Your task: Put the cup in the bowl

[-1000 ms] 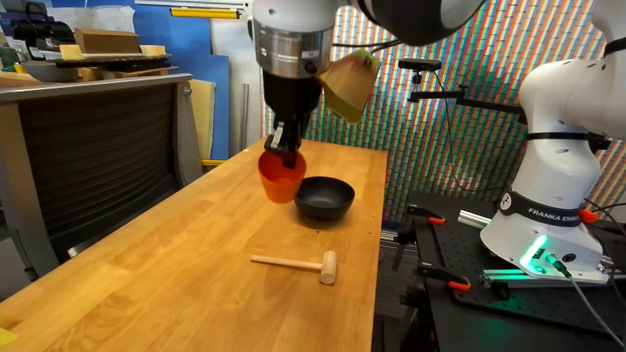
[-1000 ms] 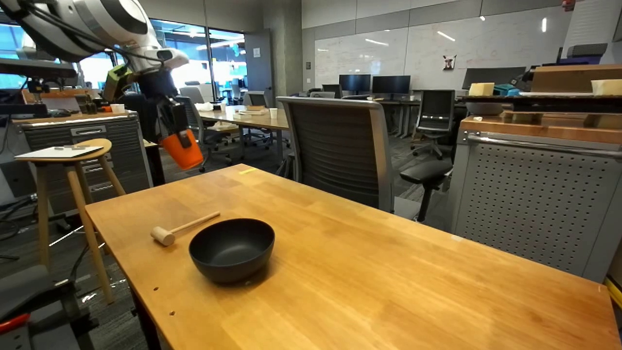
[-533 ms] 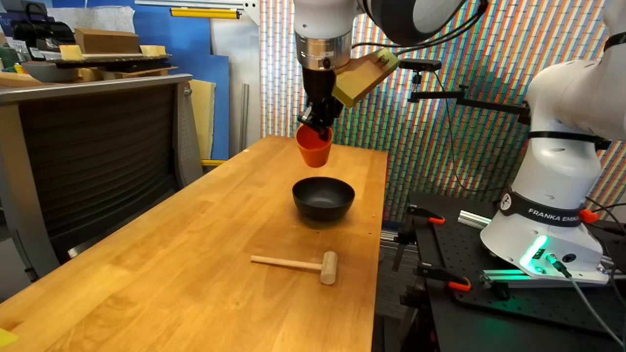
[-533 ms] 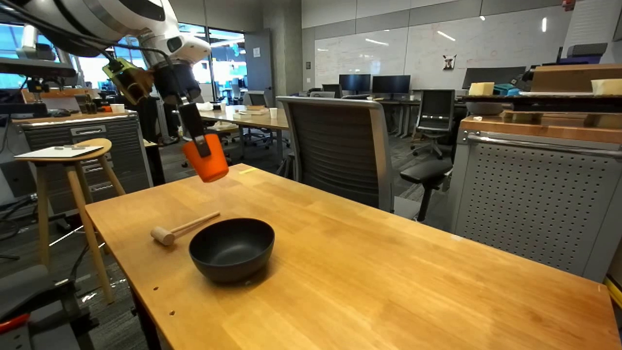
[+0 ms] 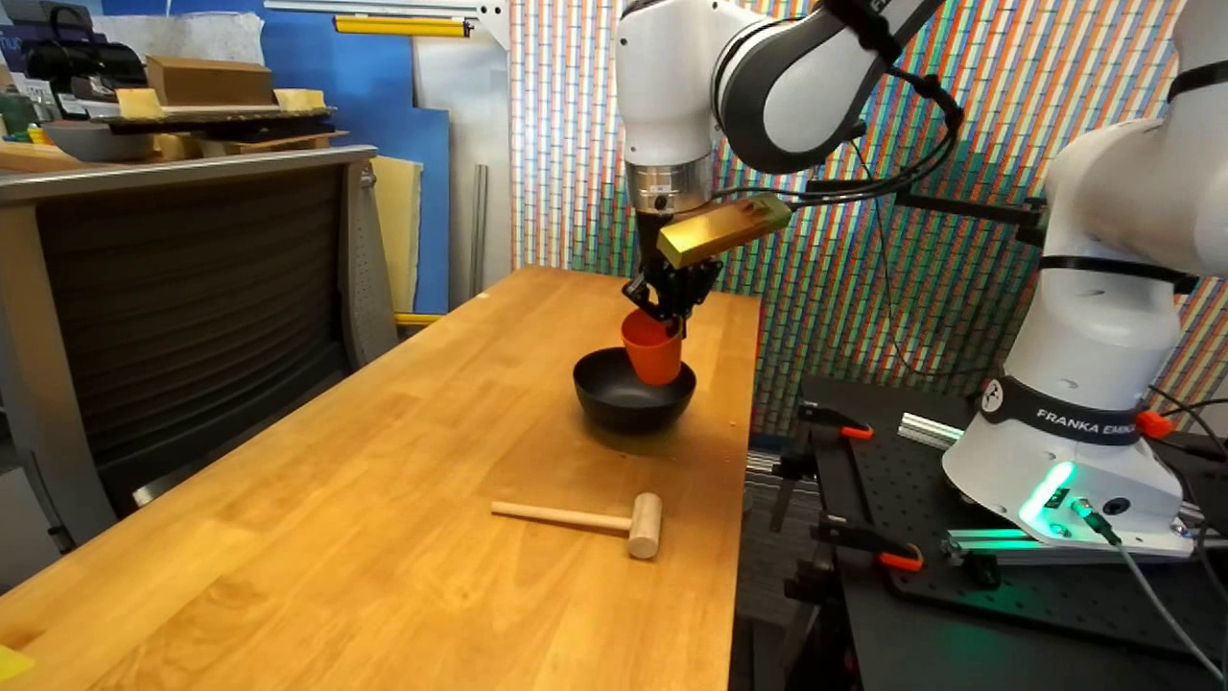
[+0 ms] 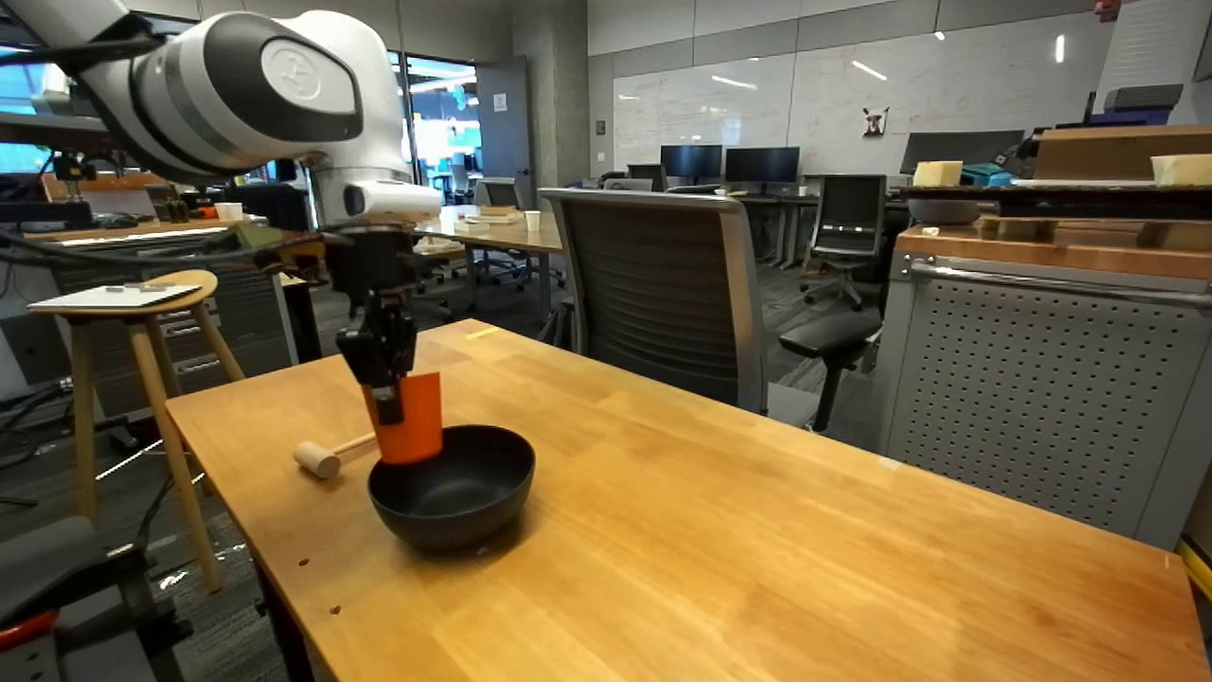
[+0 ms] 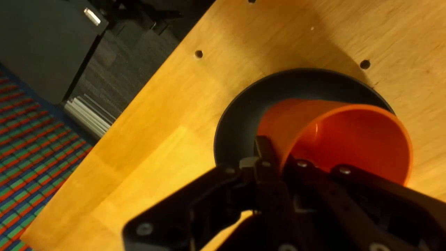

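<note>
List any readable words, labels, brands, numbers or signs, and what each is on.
"FRANKA EMIKA", last letter hard to make out: black band around the robot base.
Round logos, no readable words: same band, and the arm's joint cap.
Too small or blurred to read: lettering on the purple box, markings on the wrist's metal ring, sheet on the door, handwriting on the whiteboard.

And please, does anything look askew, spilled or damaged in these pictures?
Only the cup looks askew: the gripper pinches its wall, and it hangs tilted over the bowl, not upright; whether they touch is unclear. I see no spill or damage.
</note>
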Controlling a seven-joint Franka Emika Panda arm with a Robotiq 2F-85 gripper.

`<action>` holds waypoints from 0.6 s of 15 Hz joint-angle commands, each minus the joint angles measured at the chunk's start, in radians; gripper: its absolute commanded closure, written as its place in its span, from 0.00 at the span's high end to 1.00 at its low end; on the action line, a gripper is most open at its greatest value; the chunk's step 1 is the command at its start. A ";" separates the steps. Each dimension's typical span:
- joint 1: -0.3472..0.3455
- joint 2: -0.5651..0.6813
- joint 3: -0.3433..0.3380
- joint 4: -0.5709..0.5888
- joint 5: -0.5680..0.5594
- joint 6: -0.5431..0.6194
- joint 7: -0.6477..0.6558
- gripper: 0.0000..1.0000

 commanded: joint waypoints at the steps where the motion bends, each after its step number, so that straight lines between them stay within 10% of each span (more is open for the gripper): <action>1: -0.026 0.072 -0.028 -0.025 0.126 0.172 -0.054 0.01; 6: -0.024 0.207 -0.028 -0.016 0.339 0.377 -0.226 0.01; 7: -0.029 0.225 -0.020 -0.017 0.398 0.399 -0.289 0.30; 9: -0.031 0.234 -0.004 -0.015 0.494 0.399 -0.381 0.37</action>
